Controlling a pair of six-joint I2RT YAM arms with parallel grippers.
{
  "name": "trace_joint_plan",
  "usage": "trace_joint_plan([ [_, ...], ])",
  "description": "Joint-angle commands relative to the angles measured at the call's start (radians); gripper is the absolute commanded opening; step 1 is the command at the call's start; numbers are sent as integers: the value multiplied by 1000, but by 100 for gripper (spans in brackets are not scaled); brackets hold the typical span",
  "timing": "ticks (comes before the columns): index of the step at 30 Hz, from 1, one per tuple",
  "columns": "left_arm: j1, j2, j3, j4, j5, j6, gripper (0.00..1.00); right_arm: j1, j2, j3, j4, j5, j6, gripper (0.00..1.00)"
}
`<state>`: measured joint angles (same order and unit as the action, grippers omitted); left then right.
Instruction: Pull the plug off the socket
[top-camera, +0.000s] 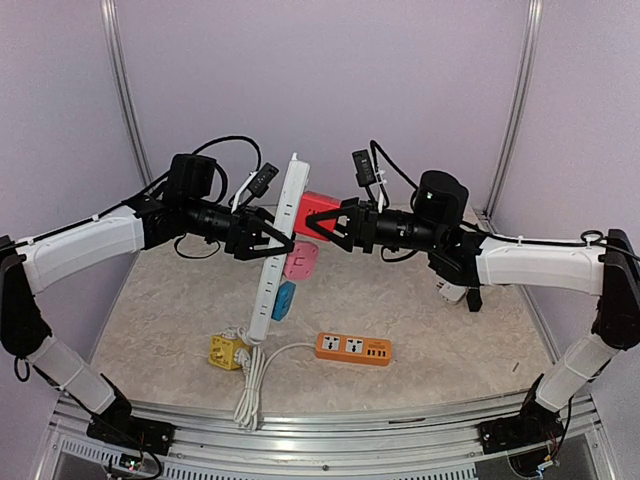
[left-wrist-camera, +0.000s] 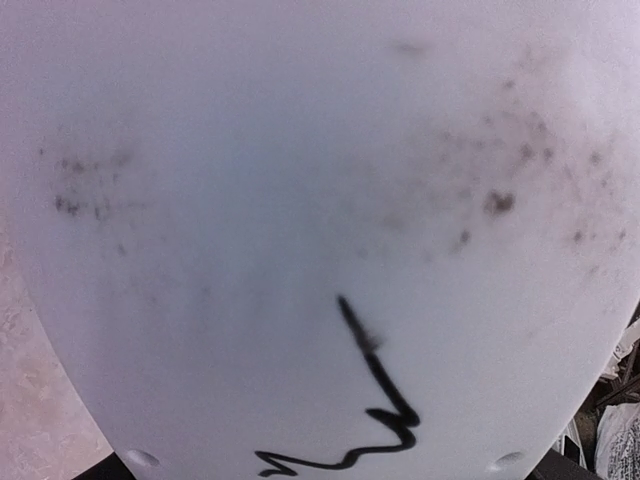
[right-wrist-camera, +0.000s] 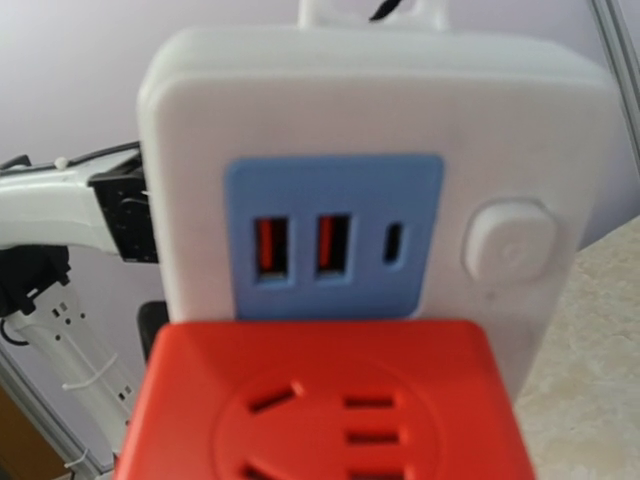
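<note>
my right claw (top-camera: 335, 226) is closed on the red cube-shaped plastic plug (top-camera: 318, 208), apparently seated in the long white plastic socket strip (top-camera: 291, 185) my left claw (top-camera: 274, 243) clamps above the tabletop (top-camera: 440, 330); next i'd pull it straight out, left claw bracing.

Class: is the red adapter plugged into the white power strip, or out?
Plugged in, apparently: red adapter sits flush against the white power strip, no gap visible.

Mottled beige table (top-camera: 440, 325) with orange power strip (top-camera: 353, 348), yellow cube socket (top-camera: 226, 351), white cable (top-camera: 248, 395).
</note>
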<state>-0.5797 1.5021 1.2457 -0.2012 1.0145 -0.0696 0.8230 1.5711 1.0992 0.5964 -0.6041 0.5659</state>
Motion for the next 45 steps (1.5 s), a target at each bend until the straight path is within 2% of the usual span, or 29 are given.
trace_joint_plan([
  [1,-23,3,50,-30,-128,-26,8,10,24,35,-102,106,-25,13],
  [6,-25,4,52,-37,-122,-19,8,11,30,44,-128,123,-26,11],
  [10,-23,-1,51,-19,-25,-16,8,10,23,25,-86,84,-31,11],
  [17,-18,-24,49,-3,132,-2,8,-5,28,23,15,-121,-1,11],
  [22,-14,-32,46,8,179,-6,8,-8,23,20,67,-198,27,11],
  [30,-8,-34,44,15,195,-12,7,-11,31,10,154,-263,87,10],
  [41,1,-34,44,15,179,-16,7,-15,32,17,128,-248,78,10],
  [45,1,-32,48,-4,105,-12,6,-15,27,25,78,-195,52,10],
])
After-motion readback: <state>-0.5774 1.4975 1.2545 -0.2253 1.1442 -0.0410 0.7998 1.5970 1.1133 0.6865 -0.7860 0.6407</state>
